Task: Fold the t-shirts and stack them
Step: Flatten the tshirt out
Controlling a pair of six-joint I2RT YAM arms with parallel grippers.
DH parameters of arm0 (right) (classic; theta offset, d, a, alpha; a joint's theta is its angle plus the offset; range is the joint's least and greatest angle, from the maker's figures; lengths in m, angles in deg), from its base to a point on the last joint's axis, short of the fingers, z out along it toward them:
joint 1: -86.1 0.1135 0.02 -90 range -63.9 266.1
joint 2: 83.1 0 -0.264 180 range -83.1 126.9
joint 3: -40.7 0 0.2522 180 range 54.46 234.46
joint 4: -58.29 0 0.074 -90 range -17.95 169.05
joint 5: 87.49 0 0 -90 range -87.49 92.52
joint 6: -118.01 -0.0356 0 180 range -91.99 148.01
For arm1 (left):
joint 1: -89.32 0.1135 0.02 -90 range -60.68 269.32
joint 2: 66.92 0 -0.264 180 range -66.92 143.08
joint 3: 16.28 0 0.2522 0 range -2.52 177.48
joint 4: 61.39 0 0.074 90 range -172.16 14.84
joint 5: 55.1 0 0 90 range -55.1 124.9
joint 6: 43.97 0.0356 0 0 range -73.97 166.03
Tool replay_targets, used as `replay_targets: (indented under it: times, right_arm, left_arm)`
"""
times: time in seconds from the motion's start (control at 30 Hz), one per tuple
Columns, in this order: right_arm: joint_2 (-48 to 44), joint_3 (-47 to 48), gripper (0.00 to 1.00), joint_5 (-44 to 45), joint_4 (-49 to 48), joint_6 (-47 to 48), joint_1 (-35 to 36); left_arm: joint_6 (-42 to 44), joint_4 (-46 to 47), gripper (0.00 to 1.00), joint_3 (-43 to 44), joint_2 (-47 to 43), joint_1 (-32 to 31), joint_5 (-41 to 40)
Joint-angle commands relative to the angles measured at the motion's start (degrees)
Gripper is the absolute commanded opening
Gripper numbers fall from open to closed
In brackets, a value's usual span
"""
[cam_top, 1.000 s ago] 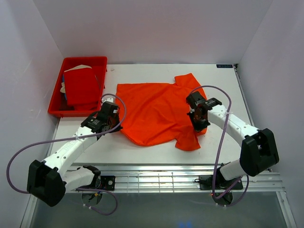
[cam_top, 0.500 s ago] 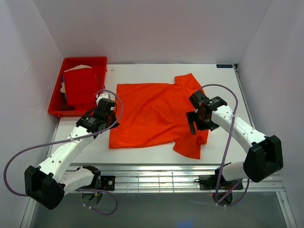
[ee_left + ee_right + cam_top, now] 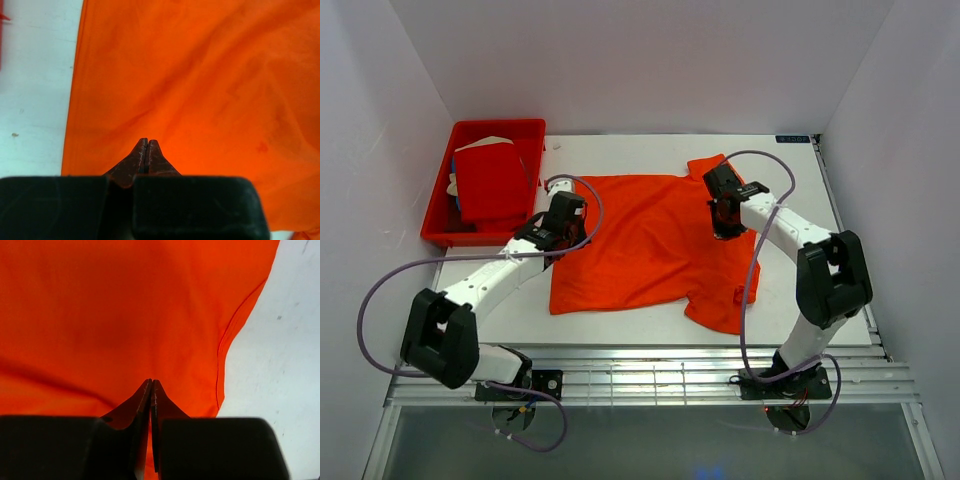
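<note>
Two arms out over the white table (image 3: 620, 150). At far left, a red tray (image 3: 438, 236) against the left wall, with the deeper red t-shirt (image 3: 490, 182) folded inside it, on top of other items too hidden to identify. Just right of the tray, the left gripper (image 3: 568, 215) low over the left edge of the orange t-shirt (image 3: 640, 245), about midway along it. From the left wrist, fingers (image 3: 140, 155) clenched tip to tip, no cloth visibly pinched between them, with orange fabric below and bare table to the left. In the middle of the table, the orange t-shirt spread open and mostly flat, lightly wrinkled, one sleeve pointing far right and the other lying toward the near right. Over its right side, beside the far sleeve, the right gripper (image 3: 725, 215), likewise clamped shut with nothing seen held. From the right wrist, fingers (image 3: 145, 400) pressed together above orange cloth, with a hem and white table to the right
</note>
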Motion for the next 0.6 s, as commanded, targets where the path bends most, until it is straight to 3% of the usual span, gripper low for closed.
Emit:
replay_targets:
  times: [0.0,0.3,0.57]
  right_arm:
    - [3.71,6.9,0.08,3.99,-5.34,0.55,-1.98]
    - [15.14,18.25,0.08,2.52,-6.13,3.09,-8.83]
    - [23.5,21.77,0.08,-2.06,-5.17,4.42,-12.71]
  left_arm:
    - [1.34,6.51,0.0,3.78,2.99,0.31,-1.24]
    - [3.54,9.95,0.0,8.97,18.81,1.1,-3.18]
    - [2.48,9.77,0.0,9.59,25.15,1.89,-2.48]
